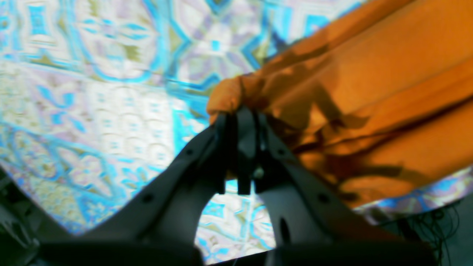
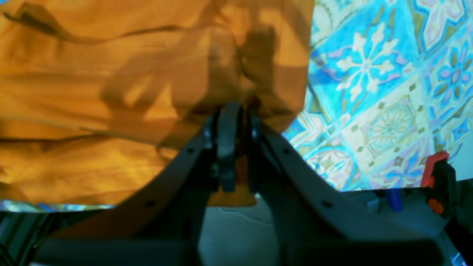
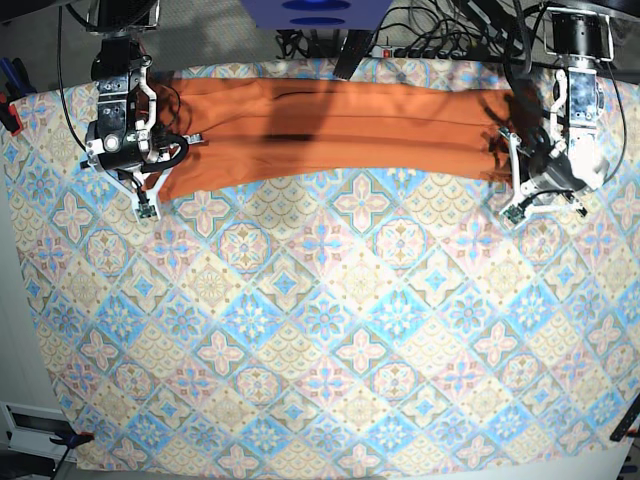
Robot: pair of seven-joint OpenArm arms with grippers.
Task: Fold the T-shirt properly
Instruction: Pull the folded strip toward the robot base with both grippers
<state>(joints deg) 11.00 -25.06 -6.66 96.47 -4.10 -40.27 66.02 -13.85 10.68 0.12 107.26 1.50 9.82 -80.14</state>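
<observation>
While you look down the left wrist view, your left gripper (image 1: 238, 118) has its jaws pressed together on a bunched corner of the T-shirt (image 1: 369, 96). The pinched orange cloth puckers right at the fingertips, and from there the shirt spreads away ahead of the gripper and off to one side in long folds. On the other side of the gripper you see only the blue-and-beige tablecloth (image 1: 92, 92), blurred.

Your right gripper (image 2: 232, 114) is likewise clamped tight on the T-shirt's (image 2: 111, 92) edge. A little flap of orange fabric shows between the jaws and hangs just behind the fingertips. The shirt fills the view ahead of the gripper and to one side, rumpled with shallow creases, while the tablecloth (image 2: 388, 92) lies bare on the opposite side. Past the cloth's edge, near the corner of that view, a red-and-black clamp (image 2: 438, 181) is fixed at the worktop's rim.

From the base view, the T-shirt (image 3: 330, 130) stretches as one long, narrow band between your two grippers, its ends held up above the tablecloth (image 3: 320, 330) along the far edge of the worktop. The left gripper (image 3: 512, 165) holds one end and the right gripper (image 3: 150, 175) the other, well apart, with the shirt lengthwise-creased between them.
</observation>
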